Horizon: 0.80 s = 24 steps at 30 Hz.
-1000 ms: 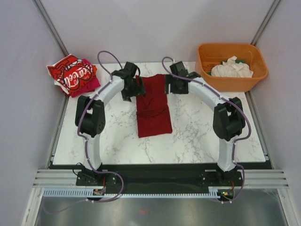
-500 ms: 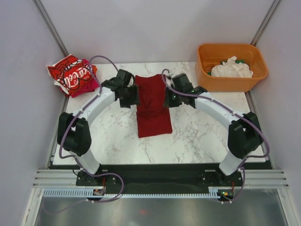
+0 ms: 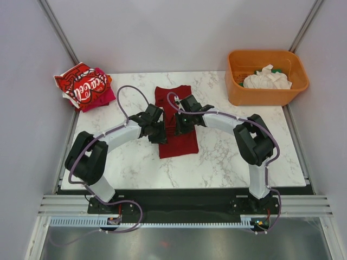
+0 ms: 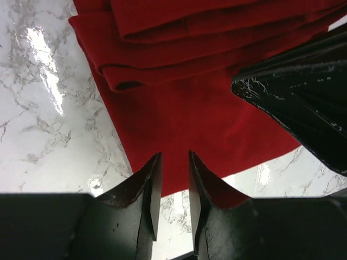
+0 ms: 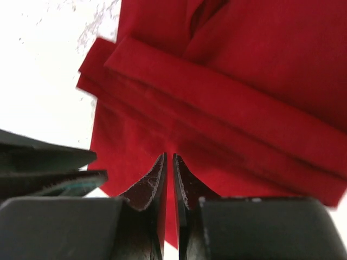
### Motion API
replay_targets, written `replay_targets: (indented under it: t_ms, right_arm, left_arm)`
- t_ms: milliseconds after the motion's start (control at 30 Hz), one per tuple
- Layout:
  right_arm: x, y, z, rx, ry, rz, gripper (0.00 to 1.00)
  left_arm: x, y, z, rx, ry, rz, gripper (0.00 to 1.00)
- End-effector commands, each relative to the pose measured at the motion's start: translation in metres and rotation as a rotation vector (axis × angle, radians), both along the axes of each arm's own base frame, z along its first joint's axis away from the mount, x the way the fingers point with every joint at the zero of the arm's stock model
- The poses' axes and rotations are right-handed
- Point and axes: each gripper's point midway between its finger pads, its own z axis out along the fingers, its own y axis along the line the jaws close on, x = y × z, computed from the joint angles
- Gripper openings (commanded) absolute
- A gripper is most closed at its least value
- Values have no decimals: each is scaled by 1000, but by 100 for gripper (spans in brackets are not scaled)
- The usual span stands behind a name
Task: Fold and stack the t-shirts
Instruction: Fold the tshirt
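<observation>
Jaws nearer now, both at mid-length of dark red t-shirt [image 3: 172, 97]

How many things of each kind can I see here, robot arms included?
Robot arms: 2, left arm and right arm
Shirts lying out: 3, dark red shirt, lettered red shirt, magenta shirt
Tubs: 1, orange tub
Cloth bundles in the tub: 1, white cloth bundle
Total: 7

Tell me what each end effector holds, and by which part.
Neither holds anything. The left end effector and right end effector sit with jaws nearly together over the dark red t-shirt, but no pinched cloth shows.
</observation>
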Motion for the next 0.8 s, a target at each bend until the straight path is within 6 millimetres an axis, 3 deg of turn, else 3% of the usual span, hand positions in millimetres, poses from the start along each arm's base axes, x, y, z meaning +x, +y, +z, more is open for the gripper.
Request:
replay_targets:
  t_ms: [0, 133, 267, 367, 400, 467, 500, 533, 567, 600, 633, 667, 700, 733, 767]
  right_arm:
    - [17, 15, 6, 42, -30, -4, 15]
    - [22, 17, -3, 33, -25, -1, 15]
    - [36, 17, 1, 38, -43, -12, 15]
    - [60, 14, 12, 37, -78, -28, 16]
    - [79, 10, 26, 45, -119, -42, 17]
    - [99, -1, 22, 6, -131, -68, 17]
    - [124, -8, 40, 14, -186, -90, 17]
    - [130, -16, 29, -17, -156, -100, 18]
    - [140, -22, 32, -35, -167, -118, 19]
    - [161, -28, 55, -22, -216, -140, 20]
    - [161, -35, 52, -51, -198, -137, 21]
    - [165, -40, 63, -52, -218, -142, 23]
    - [165, -48, 67, -75, -230, -155, 37]
    - [163, -54, 93, -68, -283, -158, 47]
    - [158, -58, 101, -72, -300, -161, 58]
  left_arm:
    - [6, -11, -7, -35, -20, 16, 32]
    - [1, -8, -17, -28, -4, 18, 31]
    - [-3, -7, -24, -24, 10, 20, 31]
    - [-6, -6, -26, -20, 15, 17, 29]
    - [-7, -6, -26, -21, 16, 16, 29]
    - [-9, -6, -23, -28, 13, 11, 29]
    - [-10, -6, -21, -32, 10, 11, 29]
    - [-11, -5, -17, -39, 0, 9, 29]
    - [-12, -5, -13, -44, -6, 8, 29]
    - [-13, -4, -11, -44, -10, 9, 29]
    - [-15, -2, -9, -41, -12, 10, 30]
    - [-14, -1, 1, -51, -38, 11, 32]
    - [-16, 2, 3, -44, -39, 13, 41]
    - [-17, 3, 7, -46, -51, 16, 48]
    - [-16, 5, 17, -55, -79, 18, 54]
